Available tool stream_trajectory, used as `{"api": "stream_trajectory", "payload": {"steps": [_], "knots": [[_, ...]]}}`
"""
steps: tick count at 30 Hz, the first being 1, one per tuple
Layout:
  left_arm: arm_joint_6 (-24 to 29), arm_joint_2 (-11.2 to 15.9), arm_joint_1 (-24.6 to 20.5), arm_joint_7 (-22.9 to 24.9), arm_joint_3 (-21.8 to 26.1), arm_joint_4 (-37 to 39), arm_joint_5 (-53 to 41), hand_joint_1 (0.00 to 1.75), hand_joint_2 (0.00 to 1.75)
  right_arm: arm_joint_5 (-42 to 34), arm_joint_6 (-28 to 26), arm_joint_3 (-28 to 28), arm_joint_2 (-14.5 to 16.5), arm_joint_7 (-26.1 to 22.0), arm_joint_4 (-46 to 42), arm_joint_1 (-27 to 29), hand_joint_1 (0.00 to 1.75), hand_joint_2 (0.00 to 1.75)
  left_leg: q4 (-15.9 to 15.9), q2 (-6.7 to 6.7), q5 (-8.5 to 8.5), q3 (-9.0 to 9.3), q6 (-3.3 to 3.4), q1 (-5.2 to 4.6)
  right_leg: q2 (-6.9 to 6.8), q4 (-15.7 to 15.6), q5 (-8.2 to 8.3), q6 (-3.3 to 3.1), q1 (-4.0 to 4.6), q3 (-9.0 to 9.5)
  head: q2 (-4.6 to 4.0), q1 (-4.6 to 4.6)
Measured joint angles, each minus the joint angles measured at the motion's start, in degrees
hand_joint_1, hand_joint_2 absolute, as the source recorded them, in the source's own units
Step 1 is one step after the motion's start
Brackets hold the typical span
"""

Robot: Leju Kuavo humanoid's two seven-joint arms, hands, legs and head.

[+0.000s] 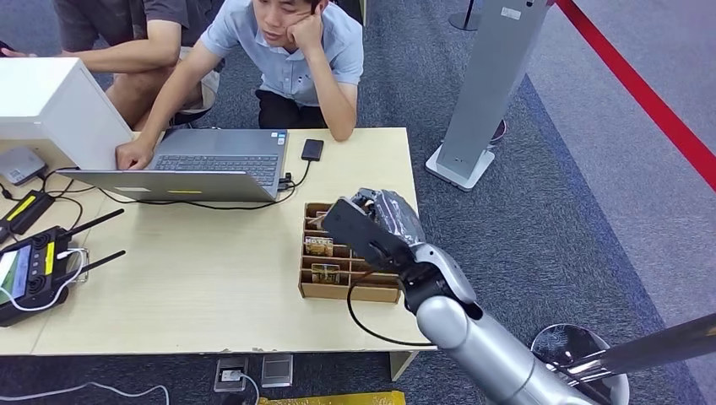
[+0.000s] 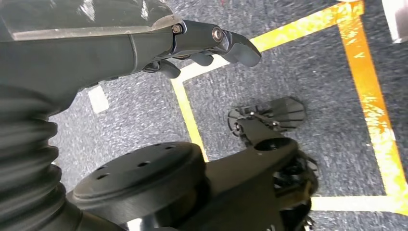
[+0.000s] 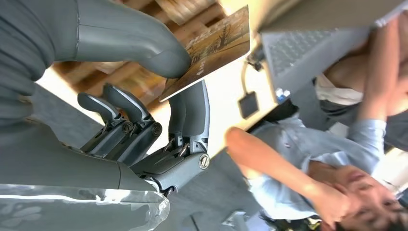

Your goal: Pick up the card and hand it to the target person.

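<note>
Above the compartmented brown cardboard box on the pale wooden desk, the right hand pinched a brown printed card between thumb and fingers. Lifting seemed done; handing it toward the seated person in the light-blue shirt came next. The left hand hung with fingers curled, empty.
</note>
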Motion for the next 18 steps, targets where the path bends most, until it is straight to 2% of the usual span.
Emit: {"api": "stream_trajectory", "payload": {"steps": [4,8,12,18], "knots": [[-0.09,0.00,-0.63,0.32,0.00,-0.02,-0.39,0.00,1.75,-1.47,-1.29,1.48,4.14,-4.83,13.51,-8.39,1.75,1.75,0.00,-0.02,0.02,-0.02,0.01,0.00,-0.03,0.03,0.01,0.00,0.00,-0.03,0.00,0.02],[0.10,0.00,-0.70,0.13,0.00,-0.02,-0.08,0.00,1.75,-1.80,-1.12,2.94,8.85,-4.97,28.20,-17.05,1.75,1.75,0.00,-0.02,0.02,-0.06,0.01,0.00,-0.03,0.03,0.01,0.01,0.00,-0.08,0.00,0.03],[0.18,0.00,-0.41,-0.03,0.00,-0.02,0.30,0.00,1.75,-0.30,-0.85,4.18,11.67,-3.81,36.97,-21.46,1.75,1.75,0.00,-0.01,0.02,-0.07,0.01,0.00,-0.02,0.02,0.01,0.01,0.00,-0.11,0.00,0.05],[0.01,0.00,0.17,-0.11,0.00,-0.02,0.55,0.00,1.75,1.50,-0.24,5.95,14.60,-3.16,44.88,-24.73,1.75,1.75,0.01,0.00,0.02,-0.05,0.01,0.00,-0.01,0.01,0.01,0.01,0.00,-0.13,0.00,0.01]]}}
